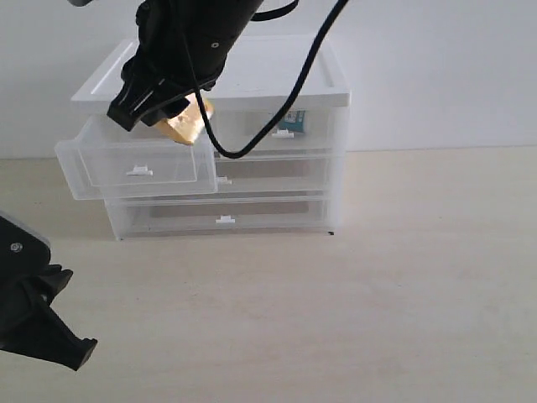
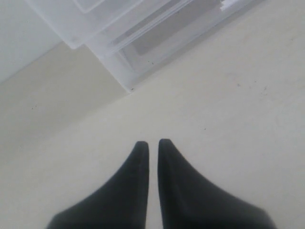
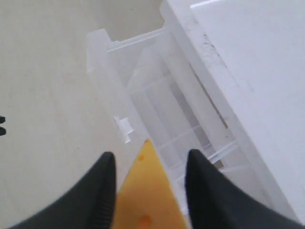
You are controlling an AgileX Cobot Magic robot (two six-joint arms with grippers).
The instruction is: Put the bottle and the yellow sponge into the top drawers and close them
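While the right gripper (image 3: 148, 160) pinches the yellow sponge (image 1: 189, 124) in the air at the upper left of the exterior view, just over the open left top drawer (image 1: 134, 172), I think it should go lower and more to the drawer's middle before letting go, so the wedge does not catch the rim. The sponge is a yellow-orange wedge with a brownish face. The bottle (image 1: 293, 121), with its teal label showing, sits inside the right top drawer (image 1: 323, 134), which seems pushed in. The left gripper (image 2: 152, 143), pressed together, hangs over the table (image 1: 403, 285) at lower left.
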